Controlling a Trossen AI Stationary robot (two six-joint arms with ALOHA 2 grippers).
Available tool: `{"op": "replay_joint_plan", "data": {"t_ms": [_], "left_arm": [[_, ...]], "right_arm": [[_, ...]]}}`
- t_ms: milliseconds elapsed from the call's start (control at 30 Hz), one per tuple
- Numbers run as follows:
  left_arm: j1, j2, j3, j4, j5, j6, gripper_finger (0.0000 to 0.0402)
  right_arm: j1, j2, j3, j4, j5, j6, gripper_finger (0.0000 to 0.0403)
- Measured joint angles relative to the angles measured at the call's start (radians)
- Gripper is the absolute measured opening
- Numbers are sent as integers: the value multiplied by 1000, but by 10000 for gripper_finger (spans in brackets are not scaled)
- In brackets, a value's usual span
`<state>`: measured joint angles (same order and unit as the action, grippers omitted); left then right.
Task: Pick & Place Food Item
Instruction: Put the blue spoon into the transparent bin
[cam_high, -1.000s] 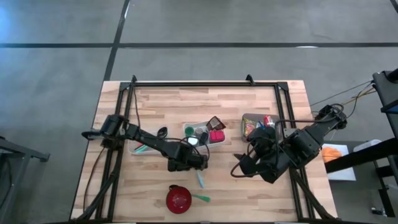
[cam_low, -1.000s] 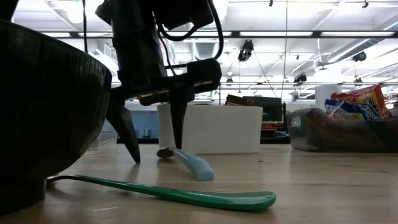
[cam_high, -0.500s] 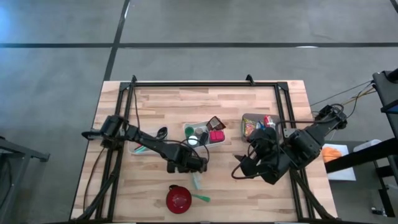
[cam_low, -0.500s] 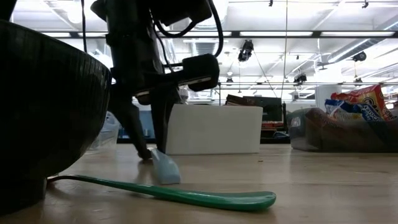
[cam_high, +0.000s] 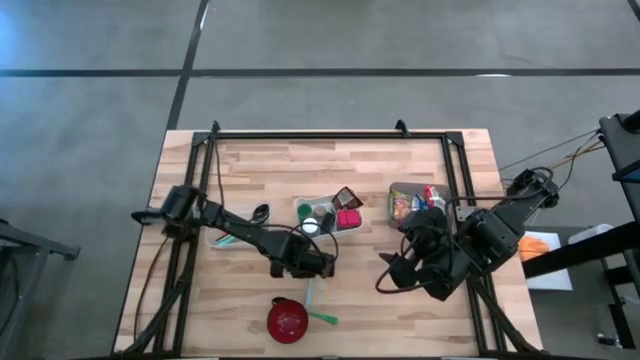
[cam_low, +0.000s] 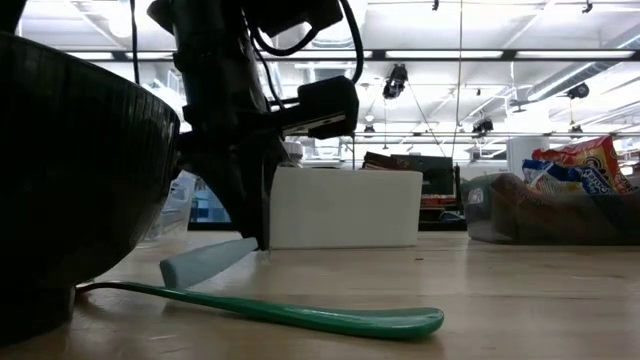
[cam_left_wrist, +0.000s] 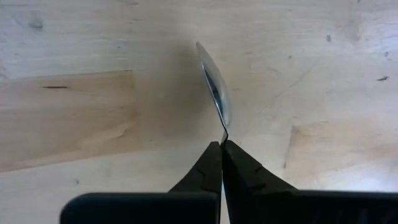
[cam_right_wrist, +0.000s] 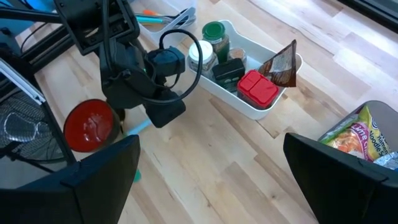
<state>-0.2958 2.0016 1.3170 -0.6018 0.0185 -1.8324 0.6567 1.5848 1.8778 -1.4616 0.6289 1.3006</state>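
Light-blue spoon (cam_low: 205, 262) has swung round since the earlier frame; left gripper (cam_left_wrist: 221, 147) jaws now pinch its neck near the bowl, probably for lifting. Right gripper (cam_high: 392, 277) waits spread wide near snack bin (cam_high: 405, 193).

A white tray (cam_right_wrist: 273, 107) with jars and a red box (cam_right_wrist: 258, 88) is seen at upper centre on the wooden bench (cam_right_wrist: 211, 168). The left arm's end effector (cam_right_wrist: 124, 115) is lowered at left beside a red bowl (cam_right_wrist: 90, 124). Snack packets (cam_right_wrist: 357, 138) are seen at right.
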Motion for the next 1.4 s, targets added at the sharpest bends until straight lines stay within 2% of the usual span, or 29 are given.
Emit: {"op": "replay_joint_plan", "data": {"t_ms": [133, 333, 733, 867, 1133, 1300, 1400], "left_arm": [[-1, -8, 3, 28, -6, 11, 1], [-2, -25, 33, 134, -22, 107, 0], [-2, -58, 203, 104, -57, 441, 0], [5, -65, 294, -23, -75, 522, 0], [15, -116, 465, -484, -212, 675, 0], [27, -184, 491, -714, -296, 728, 0], [42, -247, 449, -799, -323, 746, 0]], "right_arm": [[0, 0, 0, 0, 0, -8, 394], [0, 0, 0, 0, 1, -22, 394], [0, 0, 0, 0, 2, -29, 394], [0, 0, 0, 0, 2, -29, 394], [0, 0, 0, 0, 3, -44, 394], [0, 0, 0, 0, 17, -44, 394], [0, 0, 0, 1, 26, -45, 394]]}}
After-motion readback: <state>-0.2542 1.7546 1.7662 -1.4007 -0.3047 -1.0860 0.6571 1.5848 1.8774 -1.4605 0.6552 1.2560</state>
